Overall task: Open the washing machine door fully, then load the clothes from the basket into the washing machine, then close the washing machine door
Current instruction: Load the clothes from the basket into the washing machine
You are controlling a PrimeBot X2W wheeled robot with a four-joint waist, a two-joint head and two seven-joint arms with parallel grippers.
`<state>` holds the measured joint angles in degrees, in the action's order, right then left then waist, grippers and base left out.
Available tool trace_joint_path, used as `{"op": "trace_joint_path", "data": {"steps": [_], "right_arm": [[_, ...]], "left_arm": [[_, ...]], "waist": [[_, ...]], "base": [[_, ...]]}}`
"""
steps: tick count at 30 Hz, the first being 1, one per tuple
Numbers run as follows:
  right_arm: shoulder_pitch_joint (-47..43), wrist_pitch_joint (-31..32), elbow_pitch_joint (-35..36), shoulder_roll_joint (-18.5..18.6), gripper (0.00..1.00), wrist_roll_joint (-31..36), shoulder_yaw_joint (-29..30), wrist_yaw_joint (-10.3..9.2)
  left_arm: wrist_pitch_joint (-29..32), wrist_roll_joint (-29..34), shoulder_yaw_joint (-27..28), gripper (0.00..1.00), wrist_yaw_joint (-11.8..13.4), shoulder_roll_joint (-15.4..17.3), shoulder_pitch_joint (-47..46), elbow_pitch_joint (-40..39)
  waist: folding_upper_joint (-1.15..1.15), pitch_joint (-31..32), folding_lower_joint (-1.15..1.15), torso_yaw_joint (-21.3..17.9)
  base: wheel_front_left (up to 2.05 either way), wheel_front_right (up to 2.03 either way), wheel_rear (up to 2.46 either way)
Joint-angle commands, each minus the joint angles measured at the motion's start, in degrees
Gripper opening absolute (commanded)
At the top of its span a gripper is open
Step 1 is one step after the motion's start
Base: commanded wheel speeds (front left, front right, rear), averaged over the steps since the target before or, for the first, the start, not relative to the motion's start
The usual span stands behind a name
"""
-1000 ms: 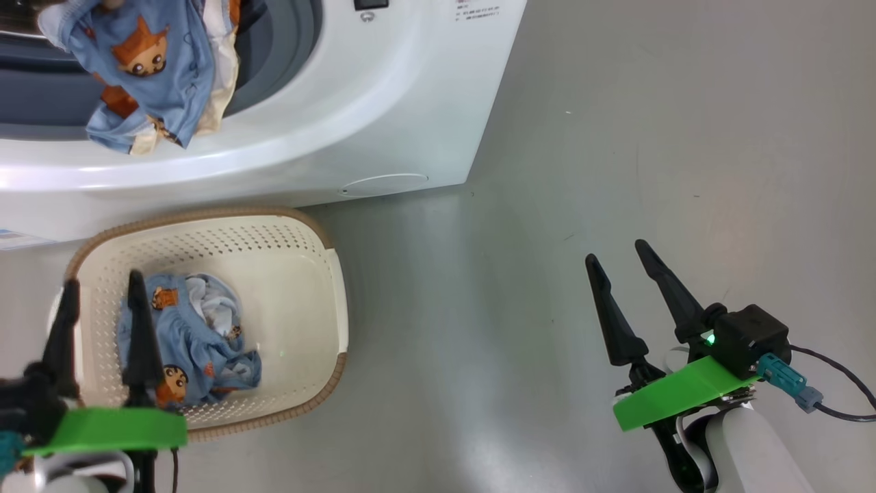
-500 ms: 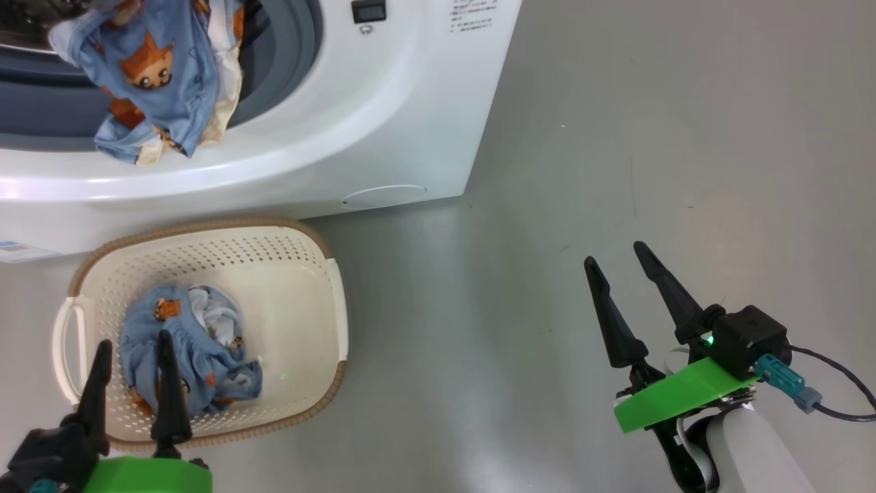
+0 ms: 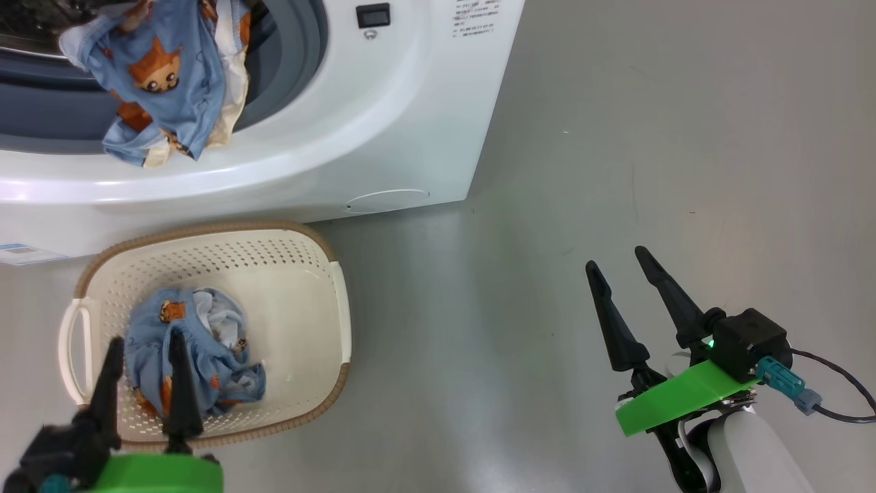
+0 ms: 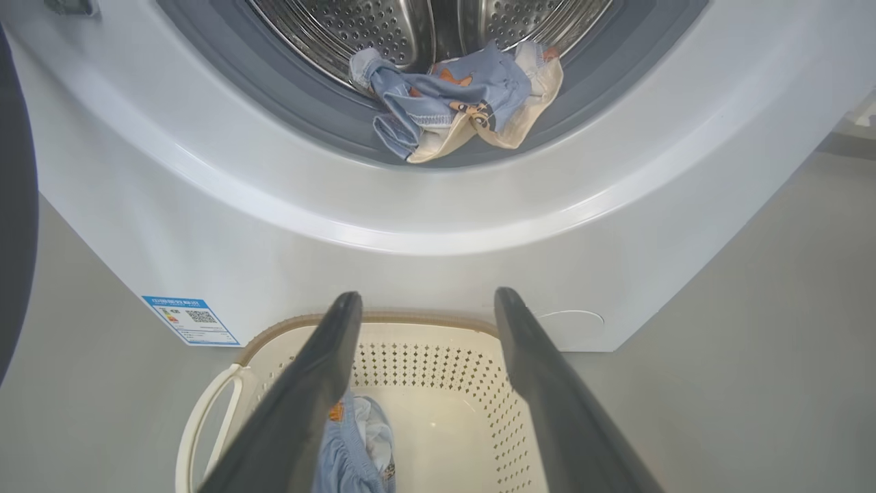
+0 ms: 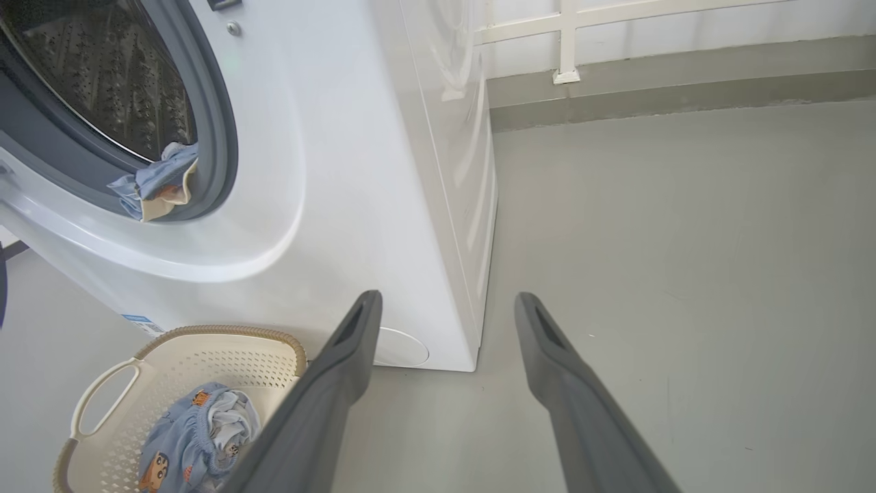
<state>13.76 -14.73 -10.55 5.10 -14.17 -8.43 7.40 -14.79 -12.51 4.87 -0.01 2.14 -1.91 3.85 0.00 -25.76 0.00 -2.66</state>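
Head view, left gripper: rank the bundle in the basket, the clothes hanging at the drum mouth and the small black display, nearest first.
1. Bundle in the basket, beneath the left gripper.
2. Hanging clothes, above, at the washing machine opening.
3. Black display, top, farther right.

Mouth of washing machine (image 3: 383, 123) stands open. Washing machine door (image 4: 14, 205) shows as a dark edge at far left of left wrist view, clear of the opening.

Lower lip partly blocked: clothes (image 3: 164, 75) hang over the rubber ring (image 3: 294, 61), half in, half out. Drum (image 4: 383, 27) above and behind them free.

Basket (image 3: 226, 229) on floor close against machine's front; cannot tell if touching. Top open. Blue bundle (image 3: 191, 342) fills its left part; right part bare.

Left gripper (image 3: 145, 337) over the bundle, fingers apart, nothing between them.

Right gripper (image 3: 614, 257), fingers apart, over bare floor (image 3: 616, 137). Wide free room right of machine, back to wall (image 5: 684, 75).
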Motion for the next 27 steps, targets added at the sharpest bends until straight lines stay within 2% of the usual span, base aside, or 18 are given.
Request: {"op": "trace_joint_path", "data": {"steps": [1, 12, 23, 27], "right_arm": [[-1.3, -0.3, 1.1, -0.1, 1.0, 0.0, -1.2, 0.09], [-1.8, -0.3, 0.9, -0.4, 1.0, -0.1, -0.7, 0.09], [-1.4, -0.3, 0.9, -0.8, 1.0, 0.0, -1.3, 0.09], [-1.2, -0.3, 1.0, -0.8, 1.0, -0.1, -1.3, 0.09]], "left_arm": [[-0.2, -0.1, 1.9, 1.0, 0.0, 0.7, -1.2, -1.4], [0.2, 0.0, 2.1, 1.0, -3.2, 1.9, -15.2, 5.9], [9.3, 0.2, -0.9, 1.0, -4.8, 6.4, -32.7, 18.1], [13.8, -2.1, -0.5, 1.0, -5.1, 6.7, -38.0, 24.0]], "waist": [[0.0, 0.0, 0.0, 0.1], [0.0, 0.7, 0.0, 0.4], [0.0, 0.3, 0.0, -0.7], [0.0, -0.3, 0.0, -1.1]], "base": [[0.0, 0.0, 0.0], [0.0, 0.0, 0.0], [0.0, 0.0, 0.0], [0.0, 0.0, 0.0]]}}
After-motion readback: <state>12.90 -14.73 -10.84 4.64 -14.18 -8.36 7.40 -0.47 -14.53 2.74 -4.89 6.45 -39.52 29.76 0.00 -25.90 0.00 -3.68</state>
